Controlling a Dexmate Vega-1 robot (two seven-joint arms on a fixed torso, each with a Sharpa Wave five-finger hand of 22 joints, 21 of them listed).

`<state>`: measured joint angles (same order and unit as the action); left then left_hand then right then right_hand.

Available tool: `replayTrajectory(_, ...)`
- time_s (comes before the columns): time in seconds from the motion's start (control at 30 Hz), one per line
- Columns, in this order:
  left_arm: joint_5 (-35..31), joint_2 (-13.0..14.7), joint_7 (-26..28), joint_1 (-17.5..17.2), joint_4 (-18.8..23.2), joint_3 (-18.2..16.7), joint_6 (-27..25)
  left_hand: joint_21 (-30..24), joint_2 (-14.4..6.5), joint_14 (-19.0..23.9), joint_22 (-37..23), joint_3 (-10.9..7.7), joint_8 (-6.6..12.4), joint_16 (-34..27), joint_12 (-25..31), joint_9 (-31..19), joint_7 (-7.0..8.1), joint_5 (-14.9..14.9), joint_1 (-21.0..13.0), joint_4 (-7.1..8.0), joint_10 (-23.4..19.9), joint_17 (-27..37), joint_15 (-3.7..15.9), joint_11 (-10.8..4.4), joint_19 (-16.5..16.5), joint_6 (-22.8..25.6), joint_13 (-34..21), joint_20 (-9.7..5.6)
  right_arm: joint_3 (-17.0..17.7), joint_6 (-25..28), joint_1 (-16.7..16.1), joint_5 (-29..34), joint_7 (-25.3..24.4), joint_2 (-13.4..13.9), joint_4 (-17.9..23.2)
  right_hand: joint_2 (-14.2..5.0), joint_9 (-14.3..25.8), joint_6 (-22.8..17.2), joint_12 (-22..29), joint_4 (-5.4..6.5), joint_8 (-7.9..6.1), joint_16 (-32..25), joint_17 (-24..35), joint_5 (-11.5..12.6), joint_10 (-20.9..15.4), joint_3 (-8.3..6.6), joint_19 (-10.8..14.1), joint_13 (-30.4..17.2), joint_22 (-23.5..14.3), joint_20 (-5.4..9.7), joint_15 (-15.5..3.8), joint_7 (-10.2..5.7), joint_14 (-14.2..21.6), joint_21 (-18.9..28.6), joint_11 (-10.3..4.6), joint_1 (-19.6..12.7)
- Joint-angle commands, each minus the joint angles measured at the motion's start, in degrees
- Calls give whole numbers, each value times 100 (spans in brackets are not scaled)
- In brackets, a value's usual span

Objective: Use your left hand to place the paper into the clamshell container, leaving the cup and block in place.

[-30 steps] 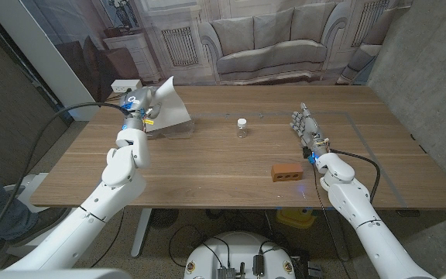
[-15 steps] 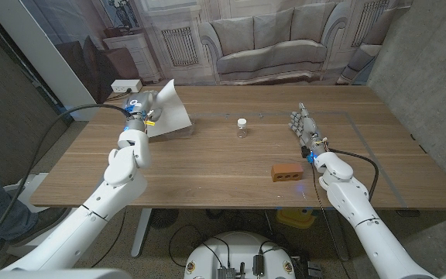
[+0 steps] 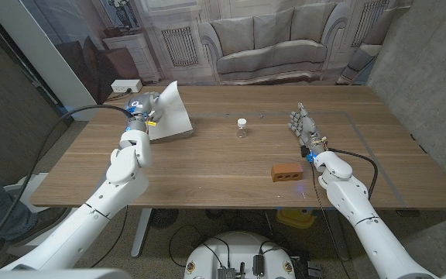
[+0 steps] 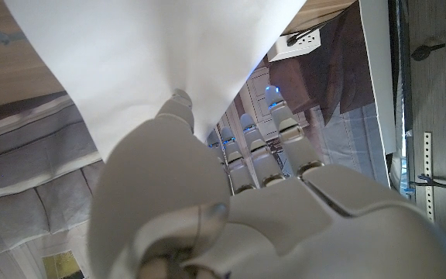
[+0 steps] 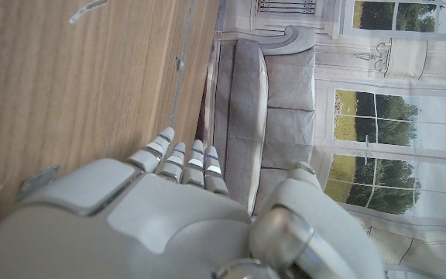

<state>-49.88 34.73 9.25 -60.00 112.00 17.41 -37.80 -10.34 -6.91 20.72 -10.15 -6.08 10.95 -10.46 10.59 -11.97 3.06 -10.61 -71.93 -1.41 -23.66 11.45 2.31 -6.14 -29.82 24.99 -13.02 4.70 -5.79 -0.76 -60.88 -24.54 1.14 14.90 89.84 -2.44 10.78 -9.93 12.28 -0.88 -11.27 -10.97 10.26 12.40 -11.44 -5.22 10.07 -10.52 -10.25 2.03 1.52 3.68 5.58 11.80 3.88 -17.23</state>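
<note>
Your left hand [image 3: 135,108] was at the far left of the bench [image 3: 207,174], and it held the paper [image 3: 170,108]. In the left wrist view, your thumb and fingers [image 4: 277,128] were pinched on the paper's edge [image 4: 153,70], so the hold looked good. The white sheet stood up from your hand and leaned to the right, toward the middle of the bench. I could not pick out the clamshell; a pale flat shape lay right under the sheet, but I could not tell if that was it. If it was, I think the paper was already over the spot, and the next move was just to lower it and let go. Your right hand [image 3: 303,125] stood on the right side, fingers straight and a little apart, holding nothing. The cup [image 3: 241,127] sat near the middle and the block [image 3: 287,171] sat closer to your right hand, both well apart from the paper.
</note>
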Motion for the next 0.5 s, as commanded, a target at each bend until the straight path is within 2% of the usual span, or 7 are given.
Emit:
replayTrajectory(0.03,61,-49,37,87,-161,19,-40,20,-12,-29,1,-4,-14,3,19,0,-23,-10,31,36,34,-5,207,3,20,-25,-4,-1,-3,39,49,-10,40,3,-80,-31,20,-43,-3,-38,-5,29,29,-18,-6,-23,46,-22,-29,26,20,-30,41,-26,-17,2)
replayTrajectory(0.5,192,-232,61,361,-673,86,-122,-14,-32,-38,2,-23,7,-20,41,6,-27,-15,15,22,54,-9,219,-4,50,-45,5,-12,19,34,41,-22,50,-1,-93,-35,20,-44,-5,-44,-5,31,28,-18,-1,-19,46,-22,-29,27,23,-30,36,-26,-21,1)
